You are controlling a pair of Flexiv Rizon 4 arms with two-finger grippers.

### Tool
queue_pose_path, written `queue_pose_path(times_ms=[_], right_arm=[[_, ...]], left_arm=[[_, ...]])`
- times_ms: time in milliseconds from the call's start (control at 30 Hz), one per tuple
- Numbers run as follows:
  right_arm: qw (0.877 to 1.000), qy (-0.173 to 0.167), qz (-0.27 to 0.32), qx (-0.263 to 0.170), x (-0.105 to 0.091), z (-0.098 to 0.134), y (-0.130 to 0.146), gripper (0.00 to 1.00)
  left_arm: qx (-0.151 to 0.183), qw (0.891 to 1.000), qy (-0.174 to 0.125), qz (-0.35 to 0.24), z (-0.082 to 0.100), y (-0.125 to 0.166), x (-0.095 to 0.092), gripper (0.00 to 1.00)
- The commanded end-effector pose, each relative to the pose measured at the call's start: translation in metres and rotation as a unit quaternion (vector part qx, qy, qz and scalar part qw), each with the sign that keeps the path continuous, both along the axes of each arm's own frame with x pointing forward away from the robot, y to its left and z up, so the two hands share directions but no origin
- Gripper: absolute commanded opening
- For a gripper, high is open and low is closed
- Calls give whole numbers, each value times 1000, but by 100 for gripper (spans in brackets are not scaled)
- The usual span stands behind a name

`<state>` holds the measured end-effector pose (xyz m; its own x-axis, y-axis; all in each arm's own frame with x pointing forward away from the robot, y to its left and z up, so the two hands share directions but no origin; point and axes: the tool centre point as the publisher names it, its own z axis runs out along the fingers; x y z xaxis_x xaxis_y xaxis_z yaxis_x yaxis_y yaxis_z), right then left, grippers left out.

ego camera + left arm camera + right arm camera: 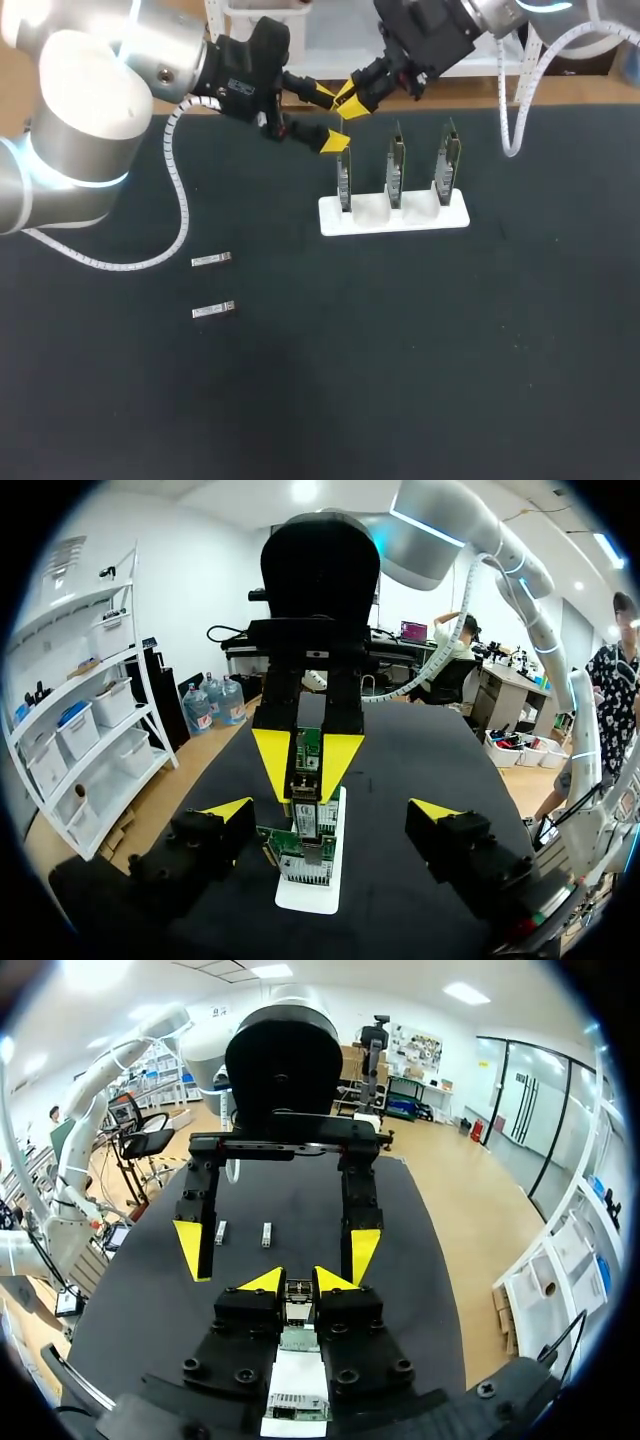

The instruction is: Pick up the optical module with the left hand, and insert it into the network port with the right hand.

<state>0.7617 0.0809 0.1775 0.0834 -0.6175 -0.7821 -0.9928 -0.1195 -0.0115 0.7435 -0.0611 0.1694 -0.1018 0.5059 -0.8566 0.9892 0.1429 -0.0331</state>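
Observation:
My right gripper (pixel 351 101) hangs above the leftmost card (pixel 345 180) of the white stand (pixel 400 218), shut on a small silver optical module (pixel 297 1298). In the left wrist view that module (pixel 304 798) points down between the right gripper's (pixel 305 760) yellow tips, just over a card's port (pixel 300 845). My left gripper (pixel 328 118) faces the right one, open, one finger on each side of it, touching nothing. Its open fingers (pixel 190 1245) stand just ahead of the right gripper (pixel 297 1280).
Two more modules lie on the black mat at the left, one (pixel 211 260) behind the other (pixel 213 311); the right wrist view shows them (pixel 221 1232) past the left gripper. The stand holds two more upright cards (pixel 396 170), (pixel 446 165).

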Motion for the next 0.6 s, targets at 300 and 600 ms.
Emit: queue_pose_path(times_ms=[300, 600], right_arm=[[1000, 1, -6, -1, -6, -3, 0, 0], [1000, 4, -4, 0, -9, -4, 0, 0]], left_arm=[[3, 1000, 2, -1, 1, -1, 2, 100], [3, 1000, 2, -1, 1, -1, 2, 100]])
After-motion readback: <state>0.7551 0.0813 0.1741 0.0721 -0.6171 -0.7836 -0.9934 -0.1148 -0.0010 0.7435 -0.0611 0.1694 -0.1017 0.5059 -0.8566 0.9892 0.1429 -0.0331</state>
